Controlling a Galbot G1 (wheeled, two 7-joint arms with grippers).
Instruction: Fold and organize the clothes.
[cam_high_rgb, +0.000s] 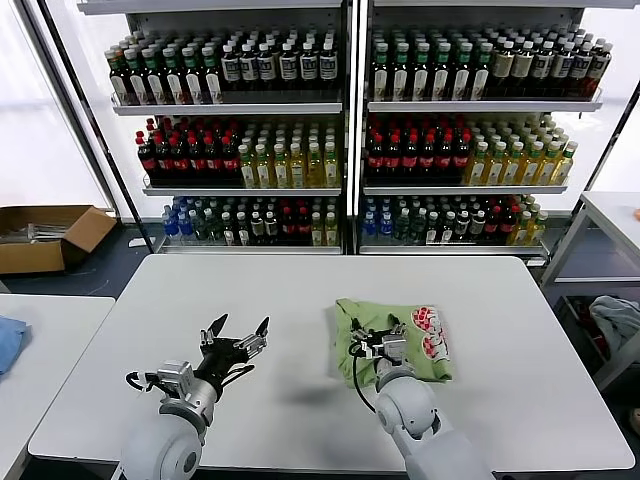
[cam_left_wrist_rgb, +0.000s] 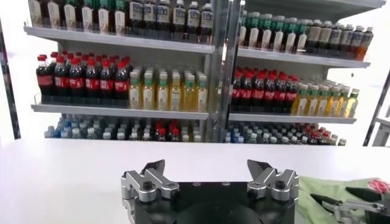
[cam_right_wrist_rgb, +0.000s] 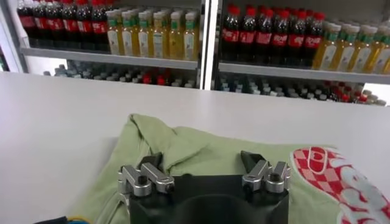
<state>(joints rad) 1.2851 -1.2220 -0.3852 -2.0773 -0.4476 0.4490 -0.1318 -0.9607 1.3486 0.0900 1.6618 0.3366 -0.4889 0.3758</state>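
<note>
Head view: right gripper (cam_high_rgb: 381, 343) partly hides the polo shirt (cam_high_rgb: 425, 345).

We cannot see the near part of the polo shirt (cam_high_rgb: 395, 340): in the head view the right gripper (cam_high_rgb: 378, 346) and its arm cover it from about 6 o'clock. In the right wrist view the red-and-white chest print (cam_right_wrist_rgb: 341, 179) runs off the frame edge. At 9 o'clock in the head view, a blue cloth (cam_high_rgb: 10, 340) is cut by the frame's side, and at 3 o'clock a grey-blue bundle (cam_high_rgb: 618, 322) is half seen. Labels on the shelved bottles (cam_high_rgb: 350, 150) are too small for us to read.
</note>
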